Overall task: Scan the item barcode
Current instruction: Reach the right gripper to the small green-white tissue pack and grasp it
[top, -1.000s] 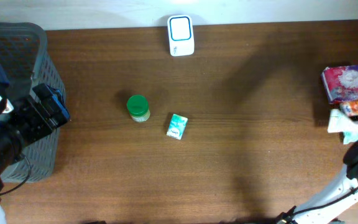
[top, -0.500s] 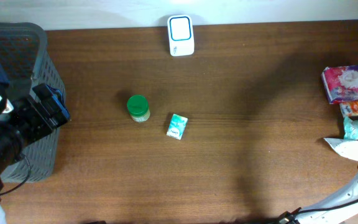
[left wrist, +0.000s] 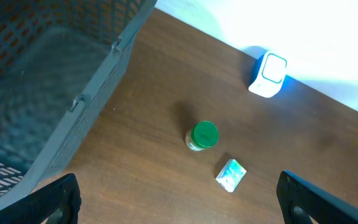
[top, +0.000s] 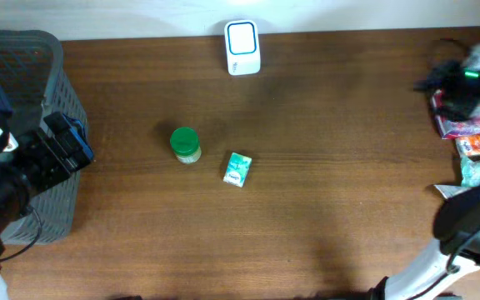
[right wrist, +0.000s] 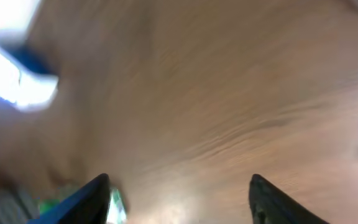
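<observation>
**A:** Entry one, the scanner?

**B:** A white scanner (top: 242,47) with a blue-edged window is sitting at the far edge of the counter (top: 340,208), touching nothing.

**A:** Goods for scanning?

**B:** A green-lidded jar (top: 184,143) is standing upright near the middle of the counter. A small teal-and-white carton (top: 237,169) is lying just beside it on the right-arm side, apart from it. Both are sitting well short of the scanner. A pink pack (top: 465,117) is lying at the right edge. An orange piece (top: 476,146) and a pale teal piece (top: 476,171) are crowding just beside it toward the near edge.

**A:** Left pincer?

**B:** The left pincer (left wrist: 178,186) is hanging above the counter beside the grey basket (top: 23,92). Its fingers (left wrist: 55,202) are standing fully apart and gripping nothing. The jar, carton and scanner are all showing between them in its wrist view.

**A:** Right pincer?

**B:** The right pincer (right wrist: 178,183) is showing as a dark blur in the overhead view, over the pink pack. Its own wrist view is smeared, but the two fingers (right wrist: 82,202) are standing wide apart. Only bare counter and part of the carton are showing between them, and nothing is held.

**A:** Is it touching the pack?

**B:** No, it is well above it.
</observation>
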